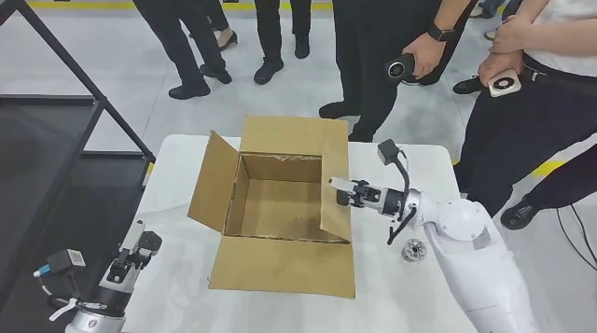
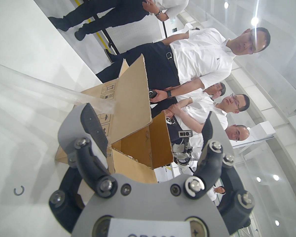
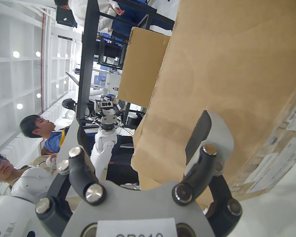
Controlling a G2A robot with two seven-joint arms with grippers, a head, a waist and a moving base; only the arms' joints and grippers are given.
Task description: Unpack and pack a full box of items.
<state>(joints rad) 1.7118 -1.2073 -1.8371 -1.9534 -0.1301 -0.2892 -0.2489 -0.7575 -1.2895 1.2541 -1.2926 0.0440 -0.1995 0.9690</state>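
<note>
An open cardboard box [image 1: 280, 207] stands mid-table with its right flap tilted up and inward over the opening and the other flaps folded outward; the part of its floor I can see is bare. My right gripper [image 1: 339, 191] is at the box's right flap, open. In the right wrist view the flap's edge [image 3: 148, 134] lies between the spread fingers of that gripper [image 3: 140, 134], one pad [image 3: 197, 134] against the flap's outer face. My left gripper [image 1: 146, 238] rests low near the table's front left corner, open and holding nothing [image 2: 150, 127]. It points at the box [image 2: 135, 104] from a distance.
A small metallic object [image 1: 414, 251] lies on the table beside the right arm. A little C-shaped ring [image 2: 19, 190] lies on the table near the left gripper. Several people stand along the table's far side. A black metal frame [image 1: 84, 81] stands to the left.
</note>
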